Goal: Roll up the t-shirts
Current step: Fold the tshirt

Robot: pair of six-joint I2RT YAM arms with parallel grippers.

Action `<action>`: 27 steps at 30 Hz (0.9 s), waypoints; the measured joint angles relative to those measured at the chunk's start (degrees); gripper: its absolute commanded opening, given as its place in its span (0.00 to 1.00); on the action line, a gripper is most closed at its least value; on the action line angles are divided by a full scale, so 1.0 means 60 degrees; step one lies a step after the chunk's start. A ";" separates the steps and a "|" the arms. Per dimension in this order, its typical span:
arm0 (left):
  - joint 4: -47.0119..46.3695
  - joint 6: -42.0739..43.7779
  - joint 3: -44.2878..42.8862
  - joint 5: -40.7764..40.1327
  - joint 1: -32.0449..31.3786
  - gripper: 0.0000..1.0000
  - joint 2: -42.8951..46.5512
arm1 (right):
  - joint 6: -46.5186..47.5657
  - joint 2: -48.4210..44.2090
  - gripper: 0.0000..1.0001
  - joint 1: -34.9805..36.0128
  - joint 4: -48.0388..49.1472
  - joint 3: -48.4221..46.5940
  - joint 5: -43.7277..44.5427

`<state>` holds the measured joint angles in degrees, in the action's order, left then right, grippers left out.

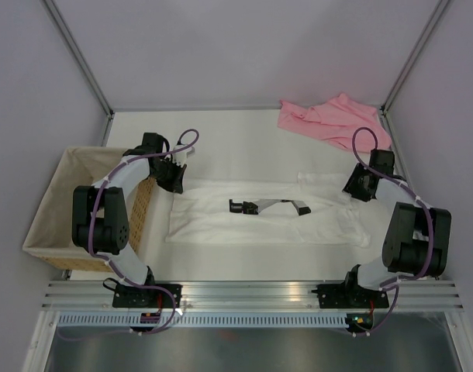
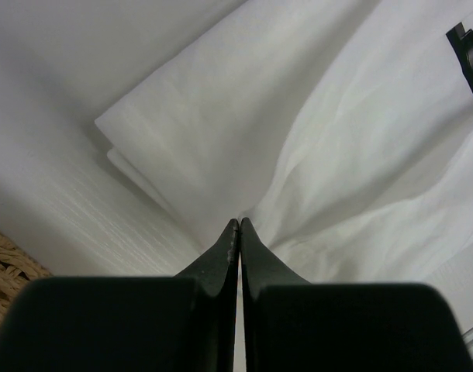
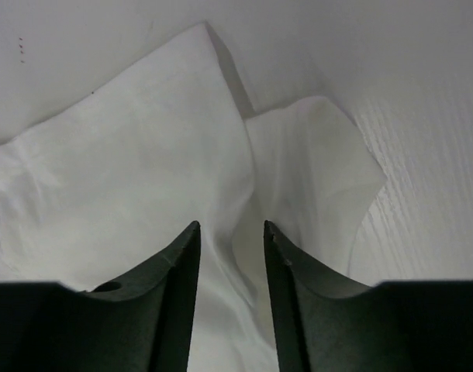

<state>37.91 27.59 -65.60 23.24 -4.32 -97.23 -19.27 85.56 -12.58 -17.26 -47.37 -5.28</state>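
Right gripper (image 3: 232,226): two dark fingers (image 3: 174,294) stand apart, tips low over the white t-shirt (image 3: 128,178). A crease of cloth runs up through the gap. A short sleeve (image 3: 314,163) lies flat to the right, on the white grained table (image 3: 430,194).

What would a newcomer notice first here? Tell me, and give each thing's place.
The white t-shirt lies spread flat in the middle of the table. The left claw is shut at its left end, seemingly pinching the cloth, and the right claw is open over its right end. The pink t-shirt sits crumpled in the far right corner, and a wicker basket stands at the left edge.
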 measured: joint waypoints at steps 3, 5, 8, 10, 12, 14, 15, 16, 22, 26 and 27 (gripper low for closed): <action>-0.0004 0.0000 0.0000 0.0000 0.0000 0.02 0.0000 | 0.0117 0.0637 0.19 0.0000 0.0076 -0.0095 -0.0135; -0.0004 0.0000 0.0000 0.0000 0.0000 0.02 0.0000 | 0.0120 0.0820 0.00 0.0000 0.0047 -0.0095 -0.0168; -0.0007 -0.0004 0.0000 0.0000 0.0000 0.02 0.0000 | 0.0106 0.0743 0.00 0.0000 0.0062 -0.0095 -0.0200; -0.0018 -0.0004 -0.0007 0.0000 0.0000 0.02 0.0000 | 0.0098 0.0568 0.00 0.0000 0.0036 -0.0095 -0.0204; -0.0025 -0.0004 -0.0040 -0.0004 0.0000 0.02 0.0000 | 0.0098 0.0186 0.00 0.0000 -0.0076 -0.0095 -0.0200; -0.0047 -0.0004 -0.0098 -0.0004 0.0000 0.02 0.0004 | 0.0098 -0.0382 0.00 0.0000 -0.0262 -0.0120 -0.0178; -0.0055 -0.0004 -0.0131 -0.0007 0.0000 0.02 0.0007 | 0.0098 -0.0718 0.00 0.0000 -0.0368 -0.0127 -0.0160; -0.0058 0.0000 -0.0146 -0.0007 0.0000 0.02 0.0033 | 0.0095 -0.1089 0.00 0.0000 -0.0470 -0.0127 -0.0138; -0.0062 0.0011 -0.0149 -0.0007 0.0000 0.02 0.0474 | -0.0066 -0.2918 0.00 0.0004 -0.0787 0.0182 0.0033; -0.0058 0.0102 -0.0146 -0.0004 0.0004 0.02 0.0714 | -0.0244 -0.3526 0.00 0.0004 -0.1126 0.0645 0.0215; -0.0058 0.0135 -0.0142 -0.0004 0.0007 0.02 0.0776 | -0.0280 -0.3617 0.00 0.0004 -0.1184 0.0729 0.0229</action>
<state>37.56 28.40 -66.46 23.22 -4.27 -92.58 -20.95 63.86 -12.56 -24.36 -43.00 -3.90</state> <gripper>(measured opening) 0.026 0.006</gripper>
